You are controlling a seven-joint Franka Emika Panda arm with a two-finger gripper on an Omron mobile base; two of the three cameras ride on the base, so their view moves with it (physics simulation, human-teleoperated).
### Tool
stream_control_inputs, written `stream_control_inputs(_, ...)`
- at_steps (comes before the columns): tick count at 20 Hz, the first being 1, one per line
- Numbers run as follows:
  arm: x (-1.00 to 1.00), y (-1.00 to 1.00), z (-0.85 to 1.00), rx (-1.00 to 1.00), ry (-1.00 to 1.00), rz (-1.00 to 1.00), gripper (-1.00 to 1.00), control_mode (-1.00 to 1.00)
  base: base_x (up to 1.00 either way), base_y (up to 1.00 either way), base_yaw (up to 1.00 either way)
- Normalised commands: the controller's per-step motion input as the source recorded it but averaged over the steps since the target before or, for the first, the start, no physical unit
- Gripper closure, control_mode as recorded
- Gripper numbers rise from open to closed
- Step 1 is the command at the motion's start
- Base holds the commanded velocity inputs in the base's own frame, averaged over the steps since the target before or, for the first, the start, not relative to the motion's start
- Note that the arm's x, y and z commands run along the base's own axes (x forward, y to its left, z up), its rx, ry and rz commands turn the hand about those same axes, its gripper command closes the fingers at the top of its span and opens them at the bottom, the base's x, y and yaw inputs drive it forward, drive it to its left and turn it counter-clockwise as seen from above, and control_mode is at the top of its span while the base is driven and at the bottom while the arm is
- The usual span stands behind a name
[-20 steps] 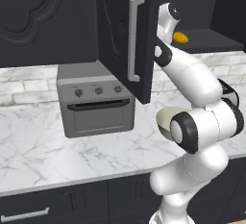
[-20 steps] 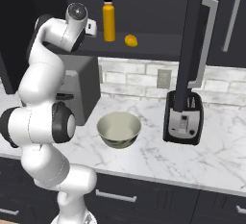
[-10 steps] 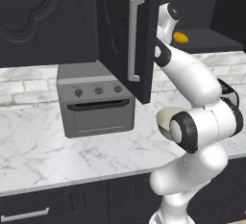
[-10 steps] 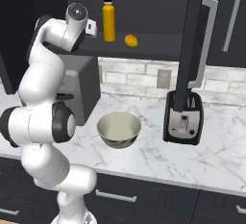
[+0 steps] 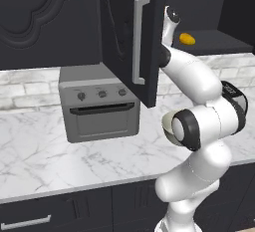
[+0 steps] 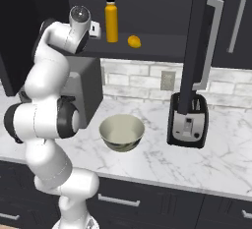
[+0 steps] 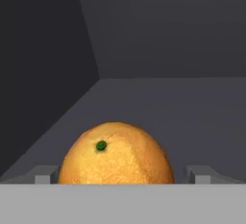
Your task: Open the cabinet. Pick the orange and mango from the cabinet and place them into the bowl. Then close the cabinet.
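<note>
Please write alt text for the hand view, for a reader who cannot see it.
An orange with a small green stem spot sits on the dark cabinet shelf, between the fingertips of the open gripper. The fingertips flank the fruit on either side, and the cabinet's side and back walls rise behind it.

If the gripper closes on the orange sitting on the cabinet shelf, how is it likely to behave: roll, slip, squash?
The orange looks round and rests on a flat shelf, so a one-sided nudge would probably roll it. Its dimpled skin likely gives the fingers decent friction. It sits between the open jaws, so a centred squeeze should hold; it looks firm rather than squashy.
</note>
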Motion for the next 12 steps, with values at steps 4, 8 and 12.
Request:
stream_control_inputs(4, 0.33, 0.05, -0.26, -0.08, 0.00, 0.00, -1.00, -1.00, 0.00, 0.00, 0.00)
stream_control_inputs(8, 0.22, 0.12, -0.22, -0.06, 0.02, 0.00, 1.00, -1.00, 0.00, 0.00, 0.00)
stream_control_inputs(12, 0.00, 0.00, 0.00, 0.00, 0.00, 0.00, 1.00, -1.00, 0.00, 0.00, 0.00)
